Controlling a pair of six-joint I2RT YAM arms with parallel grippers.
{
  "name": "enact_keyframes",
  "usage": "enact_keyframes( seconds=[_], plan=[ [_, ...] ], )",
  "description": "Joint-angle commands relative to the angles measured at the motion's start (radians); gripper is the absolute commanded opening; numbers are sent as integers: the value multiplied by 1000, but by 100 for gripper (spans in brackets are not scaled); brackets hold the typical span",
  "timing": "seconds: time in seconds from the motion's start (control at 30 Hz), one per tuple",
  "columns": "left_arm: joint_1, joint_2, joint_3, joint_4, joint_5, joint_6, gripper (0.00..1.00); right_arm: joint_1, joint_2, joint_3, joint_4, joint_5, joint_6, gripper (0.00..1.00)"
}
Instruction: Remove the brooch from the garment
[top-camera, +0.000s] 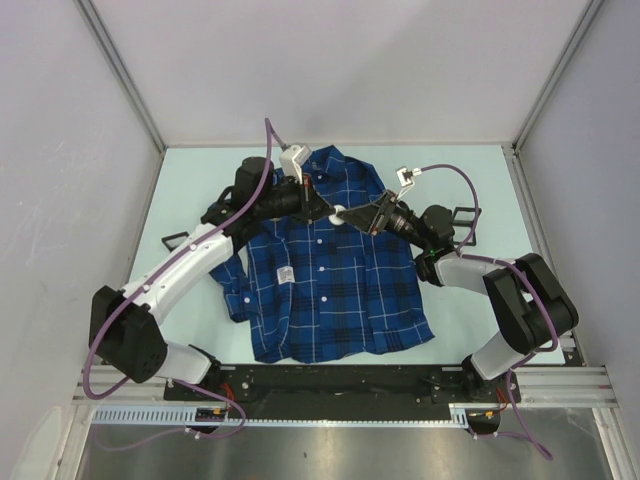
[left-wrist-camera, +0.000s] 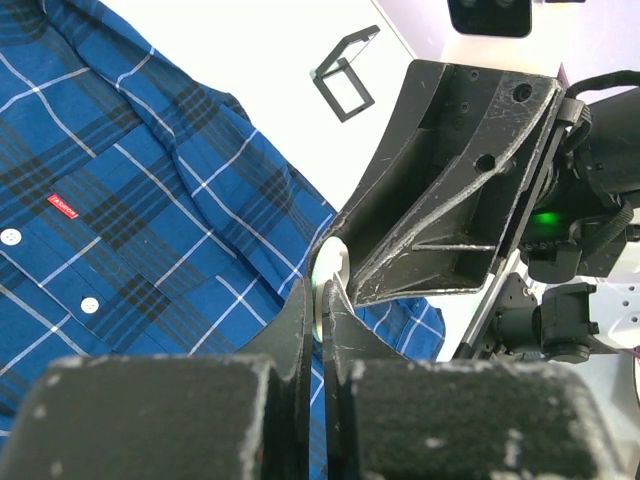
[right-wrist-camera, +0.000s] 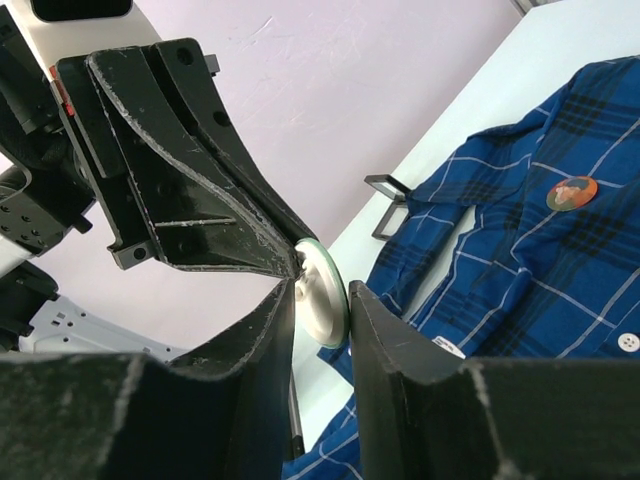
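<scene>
Table (top-camera: 480, 190) | garment (top-camera: 330, 290) near far edge | left pincer (left-wrist-camera: 322, 290) clamps disc, right pincer (right-wrist-camera: 320, 300) part open around it

You are getting bright, even light from overhead, and shadows on the table (top-camera: 500, 180) are falling soft and faint. In both wrist views the fingers (left-wrist-camera: 296, 330) are blurring toward 6 o'clock, while the shirt (left-wrist-camera: 120, 200) is showing crisp behind them.
</scene>
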Motion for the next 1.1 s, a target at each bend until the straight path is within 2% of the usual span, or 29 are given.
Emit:
enact_keyframes(
  seconds=[0.0, 0.07, 0.2, 0.57, 0.8, 0.9, 1.07],
  plan=[
    [-16, -36, 40, 9, 1, 22, 0, 16, -19, 32, 62, -3, 0, 34],
    [-21, -35, 40, 7, -2, 25, 0, 18, -21, 32, 59, -2, -4, 39],
    [-22, -36, 41, 4, -5, 26, 0, 19, -25, 34, 47, 0, -12, 43],
    [-24, -38, 51, -17, -25, 46, 0, 6, -19, 41, 40, -31, -20, 33],
    [-23, -17, 58, -28, -8, 40, 0, -16, -22, 40, 71, -66, 17, 45],
    [-21, -18, 55, -25, -6, 34, 0, -22, -21, 37, 80, -69, 22, 45],
    [-13, -9, 54, -19, 10, 20, 0, -27, -2, 37, 114, -83, 34, 39]
  ],
)
